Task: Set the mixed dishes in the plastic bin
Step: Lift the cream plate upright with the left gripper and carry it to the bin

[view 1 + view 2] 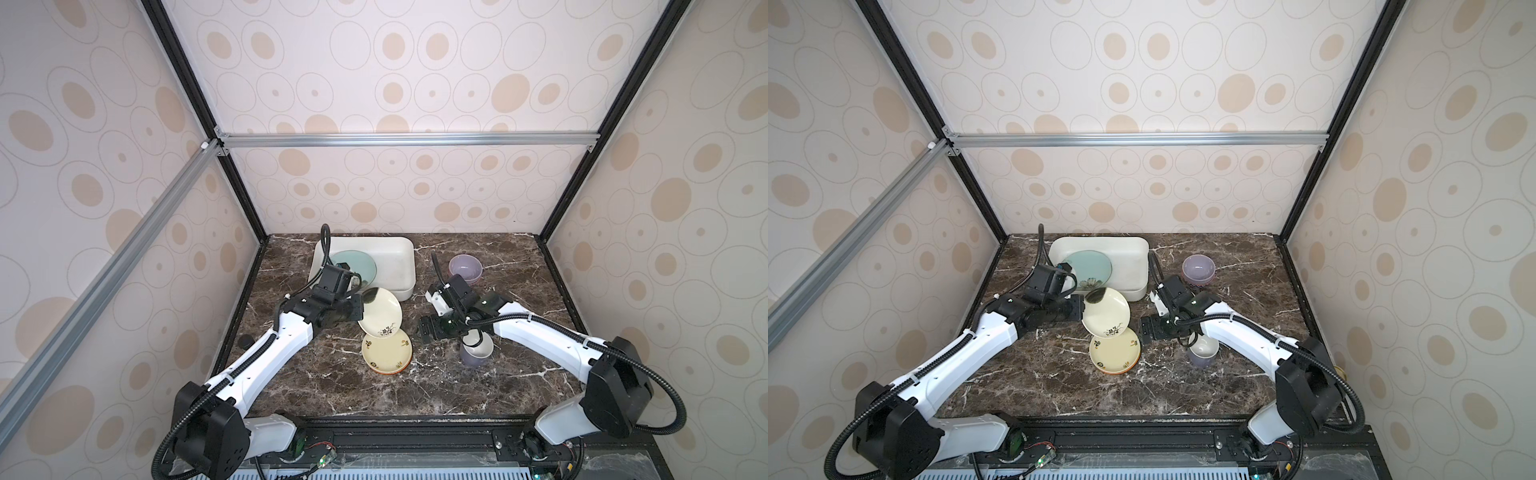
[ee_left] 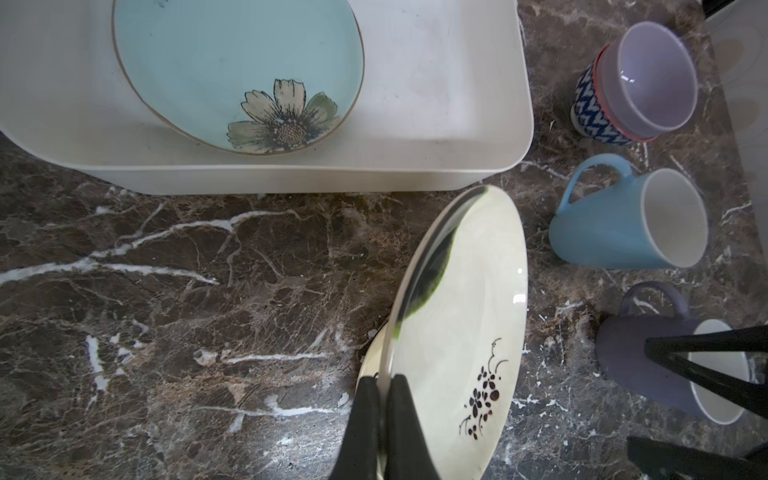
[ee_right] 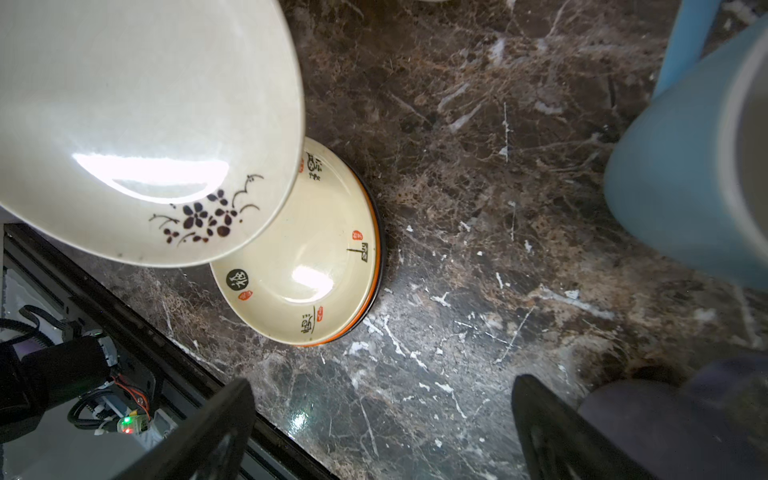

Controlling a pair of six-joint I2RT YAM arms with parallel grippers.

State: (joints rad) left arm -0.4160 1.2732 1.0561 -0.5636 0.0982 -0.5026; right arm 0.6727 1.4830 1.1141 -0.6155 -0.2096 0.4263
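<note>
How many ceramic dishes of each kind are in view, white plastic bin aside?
Plates: 4 (teal flower plate, cream blossom plate, cream lettered plate, black orange-rimmed plate)
Bowls: 2 (lavender bowl, blue-zigzag red-rimmed bowl)
Mugs: 2 (light blue mug, purple mug)
Total: 8

The bin (image 1: pixel 395 262) is bare on its right half; the teal plate (image 1: pixel 357 266) fills the left. The tilted cream plate (image 1: pixel 380 311), pinched in the left gripper (image 2: pixel 384 382), hangs just beside the bin's near wall, above a plate stack (image 1: pixel 386 353). The right gripper (image 3: pixel 382 382), jaws wide, sits between that stack and the purple mug (image 1: pixel 476 353), with the blue mug (image 2: pixel 631 220) close by. The near bench (image 1: pixel 353 395) lies bare, as does the strip between bin and bowl (image 1: pixel 465 268).
</note>
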